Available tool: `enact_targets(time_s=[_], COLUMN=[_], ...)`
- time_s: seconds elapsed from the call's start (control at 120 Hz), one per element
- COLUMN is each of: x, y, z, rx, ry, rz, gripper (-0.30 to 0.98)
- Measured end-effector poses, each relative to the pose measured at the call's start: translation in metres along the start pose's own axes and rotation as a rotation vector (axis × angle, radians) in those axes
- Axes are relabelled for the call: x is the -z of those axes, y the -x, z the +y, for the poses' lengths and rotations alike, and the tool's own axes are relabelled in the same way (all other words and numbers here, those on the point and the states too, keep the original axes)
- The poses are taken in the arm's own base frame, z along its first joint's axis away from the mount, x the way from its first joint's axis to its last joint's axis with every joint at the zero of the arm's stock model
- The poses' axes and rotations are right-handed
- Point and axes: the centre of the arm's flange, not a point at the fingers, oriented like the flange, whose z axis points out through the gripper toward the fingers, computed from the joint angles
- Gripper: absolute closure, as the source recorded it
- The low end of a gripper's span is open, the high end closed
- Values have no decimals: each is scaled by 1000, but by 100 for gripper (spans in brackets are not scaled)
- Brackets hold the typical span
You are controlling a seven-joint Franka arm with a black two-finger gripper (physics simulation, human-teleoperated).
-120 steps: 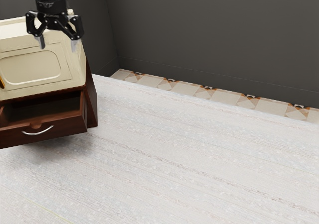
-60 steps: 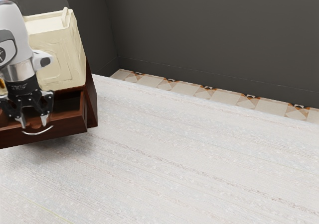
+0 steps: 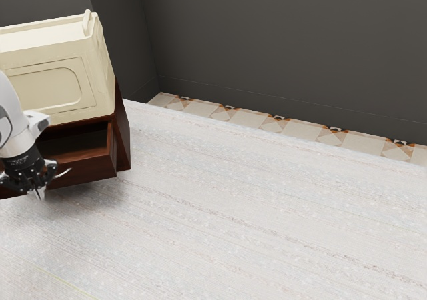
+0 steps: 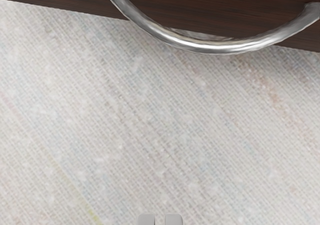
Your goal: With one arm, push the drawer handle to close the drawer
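Holding the gripper (image 3: 39, 195) between eight and nine o'clock in the exterior view, fingers (image 4: 173, 219) clenched nearly together. See the curved handle (image 3: 62, 174) toward two o'clock from the fingertips there, on the drawer (image 3: 87, 170), pulled out from the dark cabinet (image 3: 123, 133).

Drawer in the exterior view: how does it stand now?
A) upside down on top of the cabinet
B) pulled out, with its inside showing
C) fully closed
B: the drawer juts out from the dark brown cabinet, and its hollow inside can be seen behind the front panel.
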Motion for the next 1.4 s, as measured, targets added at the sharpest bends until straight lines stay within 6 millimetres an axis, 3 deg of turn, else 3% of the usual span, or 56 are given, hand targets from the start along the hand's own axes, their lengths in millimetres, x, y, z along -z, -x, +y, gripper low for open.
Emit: enact_targets(time_s=[0.958,1.4], x=[-43,-46], y=[-40,-72], z=[9,13], rx=[-41,-44], ry=[45,56], rz=[69,80], gripper=[79,79])
